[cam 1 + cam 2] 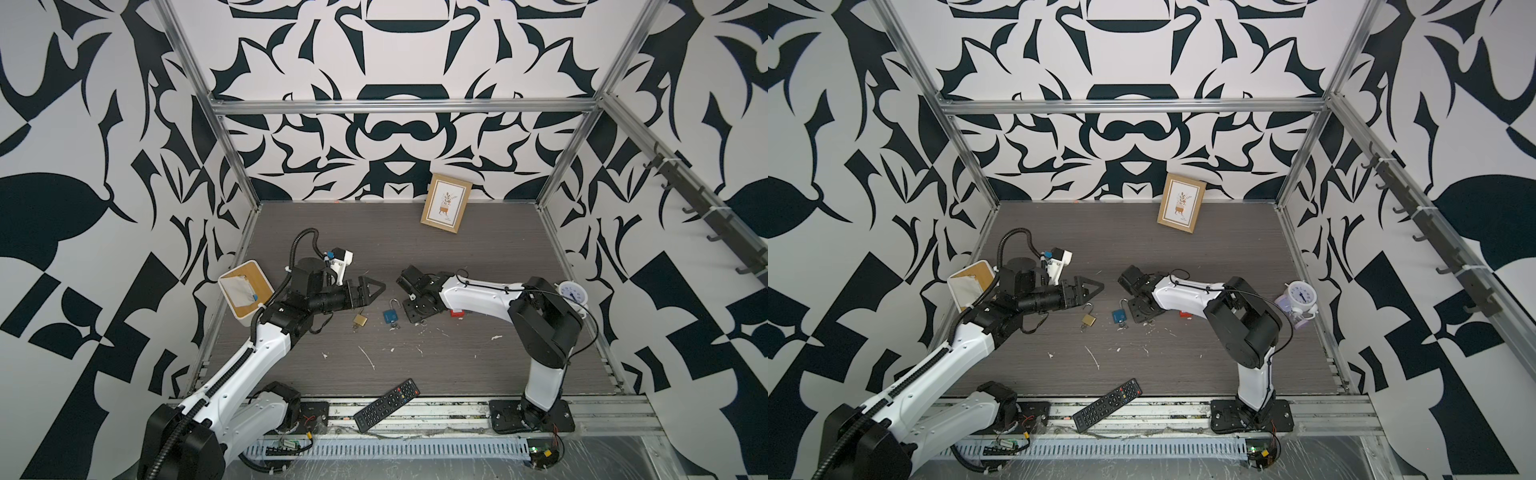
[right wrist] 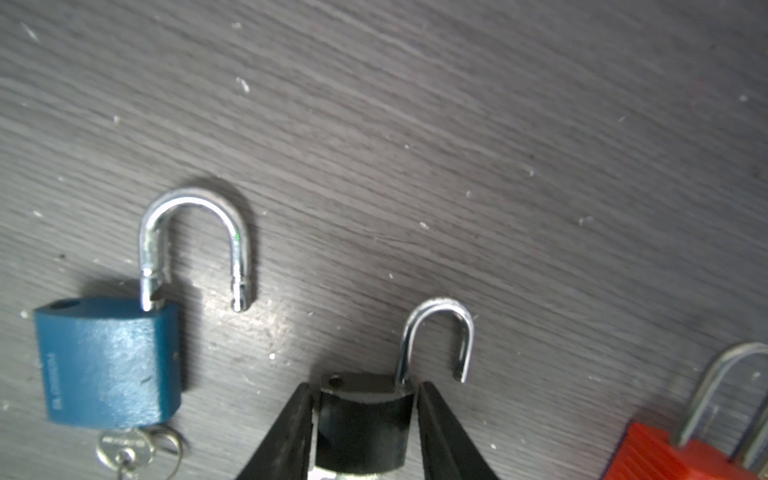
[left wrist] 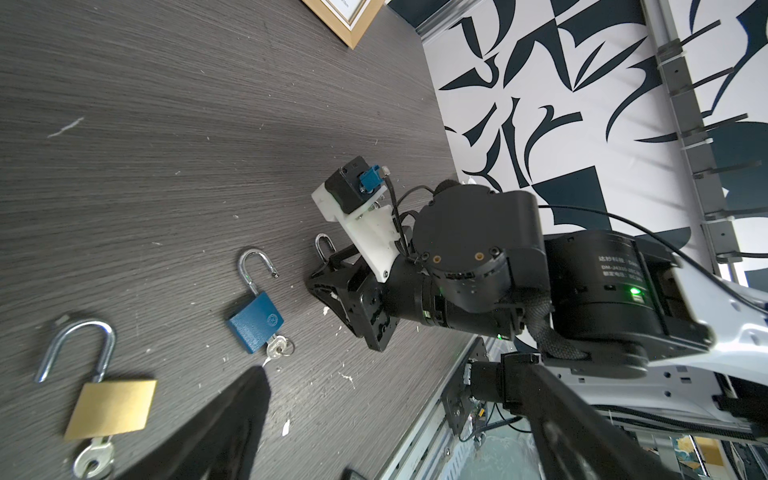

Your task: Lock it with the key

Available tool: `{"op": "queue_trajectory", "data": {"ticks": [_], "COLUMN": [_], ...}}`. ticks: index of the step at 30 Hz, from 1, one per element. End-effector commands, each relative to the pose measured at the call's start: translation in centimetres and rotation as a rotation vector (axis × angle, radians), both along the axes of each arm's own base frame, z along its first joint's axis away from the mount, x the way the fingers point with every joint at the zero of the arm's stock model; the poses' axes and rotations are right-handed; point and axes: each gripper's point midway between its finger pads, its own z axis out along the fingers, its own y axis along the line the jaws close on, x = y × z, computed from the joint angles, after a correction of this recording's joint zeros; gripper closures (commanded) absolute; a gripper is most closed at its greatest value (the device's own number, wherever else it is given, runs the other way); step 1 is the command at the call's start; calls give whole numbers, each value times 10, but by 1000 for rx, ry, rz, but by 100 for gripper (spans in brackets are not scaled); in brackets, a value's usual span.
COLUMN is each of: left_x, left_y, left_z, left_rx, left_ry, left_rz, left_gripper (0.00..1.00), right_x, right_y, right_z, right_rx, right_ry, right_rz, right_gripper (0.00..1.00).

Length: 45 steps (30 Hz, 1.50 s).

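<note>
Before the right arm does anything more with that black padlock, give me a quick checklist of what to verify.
1. Black padlock between the jaws of the right gripper: ok, its body sits between them.
2. Grip firm: cannot tell; the jaws sit right at its sides.
3. Its shackle shut: not ok, it stands open.
4. Key in it: cannot tell; the bottom end is hidden.
5. Left gripper free: ok, jaws wide, holding nothing.
6. Blue padlock and red padlock clear of it: ok, both lie apart.
</note>
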Motion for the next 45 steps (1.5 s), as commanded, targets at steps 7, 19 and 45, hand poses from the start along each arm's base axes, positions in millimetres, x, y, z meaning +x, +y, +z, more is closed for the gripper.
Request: {"op": "queue_trajectory", "data": {"ticks": [7, 19, 45], "left_x": [-1, 0, 9], "left_y": [0, 0, 22], "left_z": [2, 1, -42], "left_rx": [0, -2, 85], "left_ry": [0, 3, 171], "left_rz": [-10, -12, 79], "left_gripper": [2, 2, 8], "right_x": [-8, -10, -9], "right_y": [-8, -7, -5], "right_z": [-7, -10, 45], "right_rx": [-14, -8, 51], "right_ry": [23, 37, -36], "right_rz": [-17, -16, 173], "right_gripper": [57, 62, 100]}}
